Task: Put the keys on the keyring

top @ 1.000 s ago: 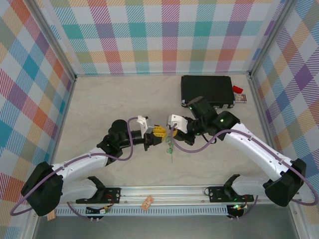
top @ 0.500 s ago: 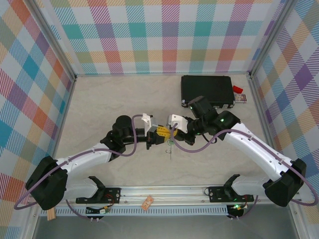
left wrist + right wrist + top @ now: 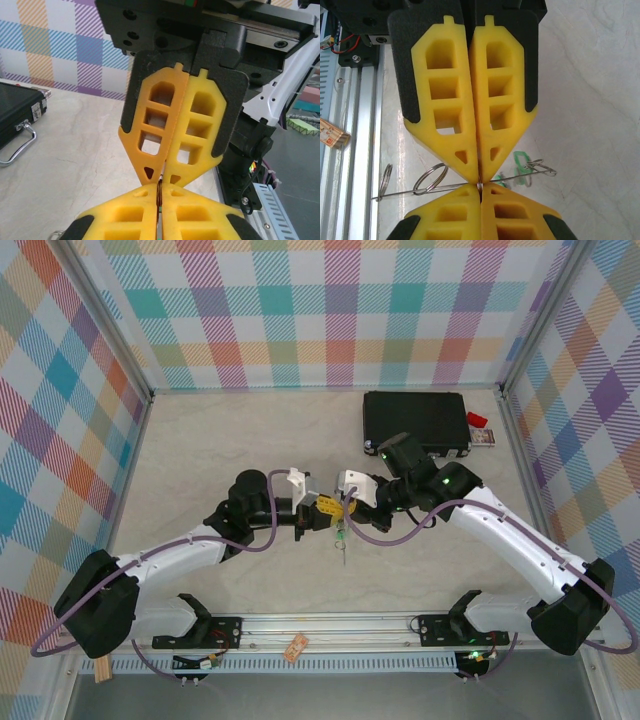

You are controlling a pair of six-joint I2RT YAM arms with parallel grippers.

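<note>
1. The right gripper (image 3: 480,191) has its yellow fingers pressed flat together. The keyring (image 3: 447,189), seen edge-on as a thin grey line, passes through their tips. The left gripper (image 3: 479,176) meets it tip to tip from the opposite side, equally closed, pinching the same spot on the ring.
2. The left wrist view gives the reverse angle, with the left gripper (image 3: 159,196) at the bottom and the right gripper (image 3: 161,176) above. Here the ring reads as a short dark sliver in the seam between the fingers. This view adds the black case (image 3: 15,107) lying on the table off to one side.
3. The right wrist view adds the ring's full run, with small wire loops (image 3: 431,178) threaded along it. The green keys (image 3: 520,162) appear blurred just beside the line, on the side away from the rail (image 3: 350,125). Whether they hang from the ring or lie below it, I cannot tell.
4. From the top, the left gripper (image 3: 322,508) and right gripper (image 3: 345,508) touch nose to nose above the middle of the table (image 3: 220,440). The keys (image 3: 341,537) are a green speck just under that meeting point.
5. The keyring (image 3: 343,552) shows there as a faint line. Its long axis runs from the fingertips toward the near edge, crosswise to both grippers.
6. The left arm rises from its base, bends at the elbow and lays its wrist level, pointing right. The right arm mirrors it, its elbow just in front of the black case (image 3: 415,422) and its wrist pointing left.
</note>
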